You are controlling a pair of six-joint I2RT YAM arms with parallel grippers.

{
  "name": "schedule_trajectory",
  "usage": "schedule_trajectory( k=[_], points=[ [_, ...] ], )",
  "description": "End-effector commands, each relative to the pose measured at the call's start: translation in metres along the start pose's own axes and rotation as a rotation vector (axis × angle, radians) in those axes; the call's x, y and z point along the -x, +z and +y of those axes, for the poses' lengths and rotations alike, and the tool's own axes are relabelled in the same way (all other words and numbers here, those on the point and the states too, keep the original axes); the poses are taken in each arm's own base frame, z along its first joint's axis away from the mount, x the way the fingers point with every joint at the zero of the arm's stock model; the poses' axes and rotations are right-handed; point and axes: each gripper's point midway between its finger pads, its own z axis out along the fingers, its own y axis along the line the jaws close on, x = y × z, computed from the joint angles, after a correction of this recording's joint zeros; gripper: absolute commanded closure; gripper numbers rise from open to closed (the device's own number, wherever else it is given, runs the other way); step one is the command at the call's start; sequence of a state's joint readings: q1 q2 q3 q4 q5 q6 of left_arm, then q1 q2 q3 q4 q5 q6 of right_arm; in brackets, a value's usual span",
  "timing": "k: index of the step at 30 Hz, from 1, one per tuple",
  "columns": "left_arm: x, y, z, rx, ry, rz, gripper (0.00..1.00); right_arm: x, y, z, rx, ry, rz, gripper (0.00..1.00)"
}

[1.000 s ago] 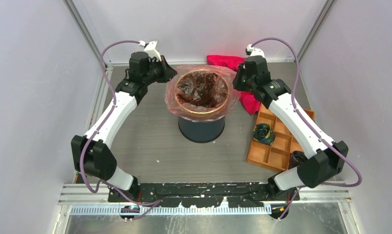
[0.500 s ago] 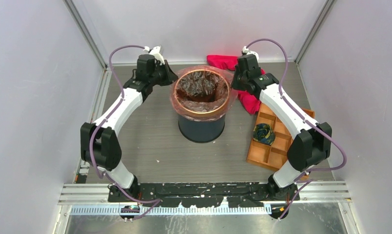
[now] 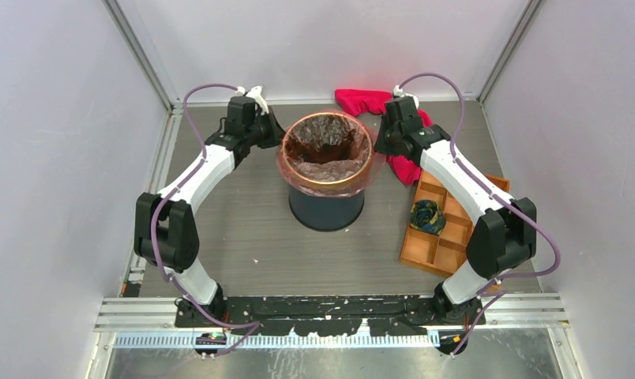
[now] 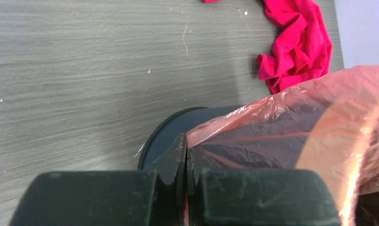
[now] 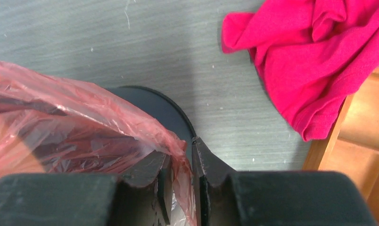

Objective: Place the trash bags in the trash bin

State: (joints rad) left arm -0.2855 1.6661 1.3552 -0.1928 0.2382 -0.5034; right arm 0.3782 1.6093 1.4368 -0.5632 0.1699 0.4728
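We pinch the thin see-through pink plastic bag (image 3: 330, 167) tight with our left gripper (image 4: 186, 151) and right gripper (image 5: 180, 155), one on each side, while it sits inside and over the gold-rimmed dark blue round bin (image 3: 326, 212).

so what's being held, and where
Left end effector and right end effector each pinch the bag by its edge, on opposite sides of the bin.
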Motion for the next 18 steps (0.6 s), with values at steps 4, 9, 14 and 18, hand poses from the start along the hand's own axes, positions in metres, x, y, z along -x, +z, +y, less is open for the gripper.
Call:
schedule_trajectory(
  k=[4, 9, 14, 18],
  points=[
    [0.009, -0.011, 0.004, 0.025, -0.013, -0.043, 0.99, 0.006, -0.027, 0.005, 0.067, 0.04, -0.047, 0.64],
    [0.019, -0.021, -0.002, 0.022, -0.004, -0.064, 0.94, 0.017, -0.049, 0.01, 0.097, 0.065, -0.08, 0.53],
    [0.029, -0.032, -0.006, 0.029, 0.009, -0.087, 0.72, 0.027, -0.068, 0.007, 0.09, 0.087, -0.114, 0.39],
    [0.032, -0.04, -0.004, 0.051, 0.005, -0.091, 0.58, 0.027, -0.076, 0.004, 0.089, 0.099, -0.12, 0.35]
  ],
)
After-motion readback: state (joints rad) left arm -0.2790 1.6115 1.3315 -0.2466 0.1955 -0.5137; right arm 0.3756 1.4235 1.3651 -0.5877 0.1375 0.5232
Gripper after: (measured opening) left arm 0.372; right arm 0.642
